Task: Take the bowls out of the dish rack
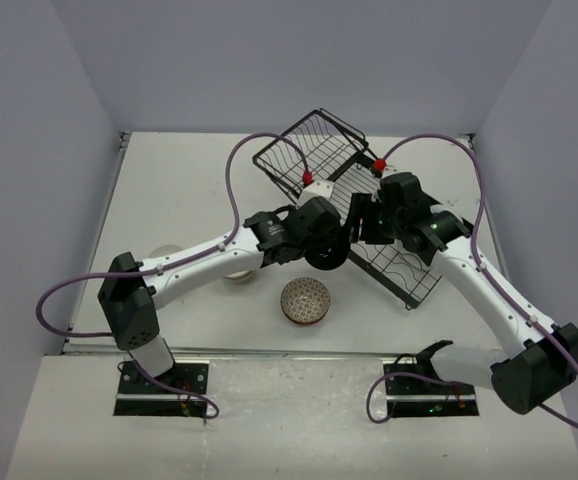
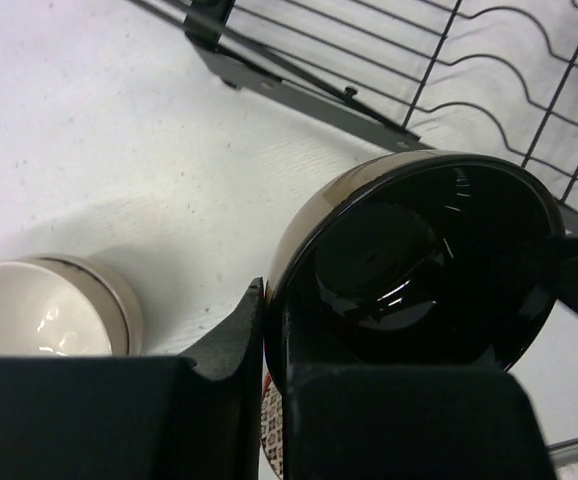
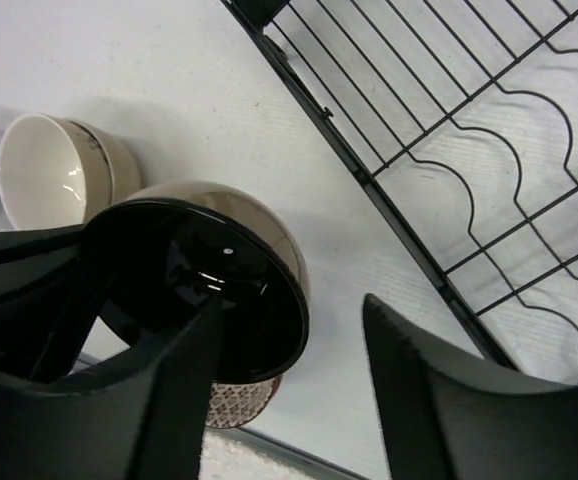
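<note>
Find left claw [image 1: 327, 250] pinched shut on the rim of the tan bowl [image 1: 324, 262], one finger inside against the black glaze, the other on the tan outer wall. Note bowl tipped on edge and clear of the table [image 1: 169, 200], mouth facing back toward the left wrist. Read the rim pinch as forced: body far too broad for a grip across.

Find right claw [image 1: 365, 226] just across the bowl from left claw, jaws partway apart, fingers [image 3: 424, 400] straddling the far rim. Cannot tell contact on either pad. Judge a mid-air handover, with the weight on left claw alone.

Locate dish rack [image 1: 309, 150] immediately beyond and right of both claws, with bare wires in both wrist views and no bowl visible in that stretch. Locate patterned bowl [image 1: 306, 300] on the table almost directly beneath the held bowl, and cream bowl [image 2: 44, 310] down and left of left claw.

Expect set-down near those two, on the left arm's side. Flag two risks: thin rim grip sliding on the glaze, and straight descent landing on the patterned bowl.
</note>
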`<state>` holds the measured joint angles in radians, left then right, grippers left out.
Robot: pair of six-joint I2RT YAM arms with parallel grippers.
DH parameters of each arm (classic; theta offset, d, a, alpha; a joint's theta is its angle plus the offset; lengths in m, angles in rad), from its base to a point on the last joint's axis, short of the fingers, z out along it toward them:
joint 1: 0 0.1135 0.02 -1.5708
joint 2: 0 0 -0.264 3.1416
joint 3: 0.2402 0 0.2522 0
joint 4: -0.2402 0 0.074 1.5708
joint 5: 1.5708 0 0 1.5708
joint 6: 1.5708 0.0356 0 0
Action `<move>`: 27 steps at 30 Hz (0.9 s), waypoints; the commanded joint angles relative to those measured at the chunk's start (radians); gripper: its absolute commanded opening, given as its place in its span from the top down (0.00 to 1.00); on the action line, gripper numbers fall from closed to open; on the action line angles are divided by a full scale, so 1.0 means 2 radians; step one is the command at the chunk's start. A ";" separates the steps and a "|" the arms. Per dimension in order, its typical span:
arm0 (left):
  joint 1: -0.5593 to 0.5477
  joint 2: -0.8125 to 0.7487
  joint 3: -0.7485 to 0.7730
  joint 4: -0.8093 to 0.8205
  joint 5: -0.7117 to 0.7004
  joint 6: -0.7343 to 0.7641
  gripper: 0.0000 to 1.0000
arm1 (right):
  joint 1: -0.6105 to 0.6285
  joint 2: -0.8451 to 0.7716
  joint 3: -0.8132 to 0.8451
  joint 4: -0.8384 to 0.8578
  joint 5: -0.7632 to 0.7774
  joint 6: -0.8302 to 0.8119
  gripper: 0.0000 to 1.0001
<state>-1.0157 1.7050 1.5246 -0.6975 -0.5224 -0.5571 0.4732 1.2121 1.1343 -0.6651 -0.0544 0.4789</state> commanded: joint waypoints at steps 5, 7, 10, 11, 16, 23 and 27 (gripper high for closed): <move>0.044 -0.095 -0.063 0.057 -0.002 -0.022 1.00 | 0.002 -0.019 0.014 0.017 -0.003 -0.001 0.33; 0.072 -0.118 -0.086 0.070 0.007 -0.027 1.00 | 0.002 -0.031 0.015 0.009 0.004 -0.004 0.29; 0.116 -0.172 -0.131 0.080 0.016 -0.032 1.00 | 0.001 -0.045 0.013 0.001 0.019 -0.008 0.27; 0.128 -0.195 -0.140 0.080 0.022 -0.034 1.00 | 0.001 -0.055 0.012 -0.003 0.022 -0.009 0.17; 0.216 -0.253 -0.214 0.089 0.046 -0.034 1.00 | 0.001 -0.080 -0.009 -0.005 0.036 -0.011 0.01; 0.278 -0.276 -0.268 0.088 0.105 -0.025 1.00 | 0.001 -0.102 -0.029 -0.006 0.041 -0.017 0.01; 0.286 -0.283 -0.281 0.076 0.121 -0.024 1.00 | 0.002 -0.107 -0.039 -0.008 0.068 -0.029 0.01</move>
<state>-0.4568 1.1835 0.9562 -0.6170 -0.3443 -0.5919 0.4732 1.0241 1.0691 -0.6807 0.0216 0.4503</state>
